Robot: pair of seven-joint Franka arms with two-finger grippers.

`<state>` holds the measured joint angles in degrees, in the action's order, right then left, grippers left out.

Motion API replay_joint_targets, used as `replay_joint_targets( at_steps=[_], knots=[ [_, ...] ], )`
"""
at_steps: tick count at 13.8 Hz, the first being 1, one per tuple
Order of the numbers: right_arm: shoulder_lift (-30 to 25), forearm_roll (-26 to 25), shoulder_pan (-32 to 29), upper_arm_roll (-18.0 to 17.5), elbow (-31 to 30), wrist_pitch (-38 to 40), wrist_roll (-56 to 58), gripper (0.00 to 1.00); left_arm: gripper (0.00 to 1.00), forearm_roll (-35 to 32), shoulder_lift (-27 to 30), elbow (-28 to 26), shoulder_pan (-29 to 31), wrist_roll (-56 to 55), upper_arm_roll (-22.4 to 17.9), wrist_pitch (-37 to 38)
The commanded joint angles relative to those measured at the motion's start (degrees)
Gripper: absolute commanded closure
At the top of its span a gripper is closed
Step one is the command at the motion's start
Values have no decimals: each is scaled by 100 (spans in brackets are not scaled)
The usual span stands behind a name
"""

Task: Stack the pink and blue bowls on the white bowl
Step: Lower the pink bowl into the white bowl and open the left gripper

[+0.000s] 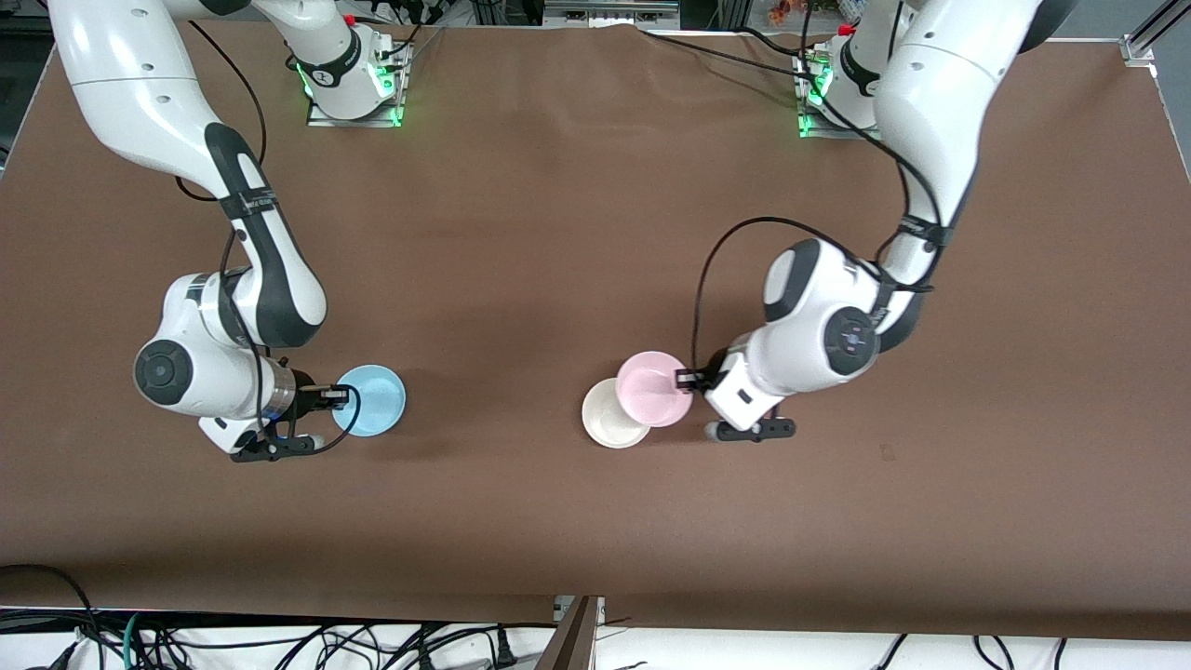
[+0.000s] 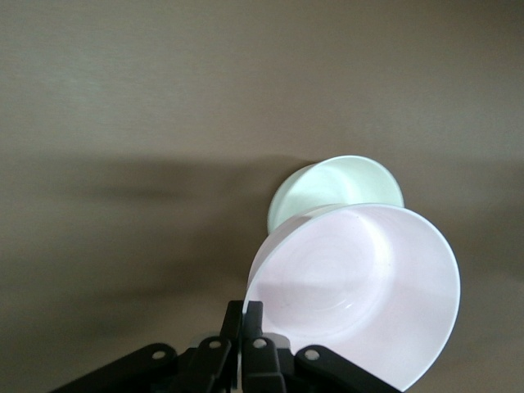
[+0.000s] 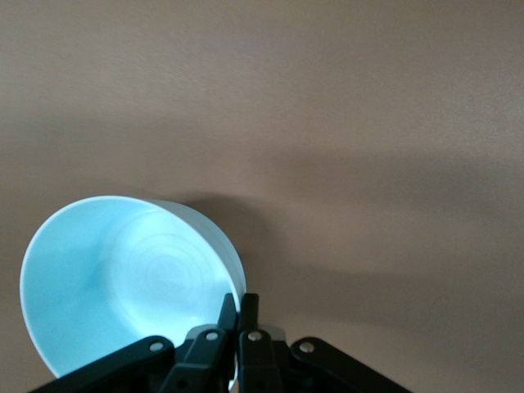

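Observation:
My left gripper (image 1: 689,377) is shut on the rim of the pink bowl (image 1: 651,389) and holds it tilted, partly over the white bowl (image 1: 605,421). The white bowl rests on the brown table. In the left wrist view the fingers (image 2: 248,315) pinch the pink bowl's (image 2: 360,295) rim, and the white bowl (image 2: 327,184) shows past it. My right gripper (image 1: 342,395) is shut on the rim of the blue bowl (image 1: 372,400) toward the right arm's end of the table. In the right wrist view the gripper (image 3: 243,307) clamps the blue bowl's (image 3: 123,286) rim.
The brown table (image 1: 577,233) spreads around both arms. The arm bases (image 1: 354,88) stand along its edge farthest from the front camera. Loose cables (image 1: 279,642) lie below the table's near edge.

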<state>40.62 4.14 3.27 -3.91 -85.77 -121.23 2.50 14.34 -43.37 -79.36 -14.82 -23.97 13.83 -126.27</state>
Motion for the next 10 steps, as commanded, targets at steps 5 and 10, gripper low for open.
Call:
replay_joint_targets(
  at_steps=[5,10],
  knots=[
    [-19,96,322,-75,781,959,-784,100,100,-292,-673,826,-259,-433,-47,-267],
    [-37,105,613,-75,843,987,-1462,100,100,-300,-778,861,-337,-502,-65,-284]
  ],
)
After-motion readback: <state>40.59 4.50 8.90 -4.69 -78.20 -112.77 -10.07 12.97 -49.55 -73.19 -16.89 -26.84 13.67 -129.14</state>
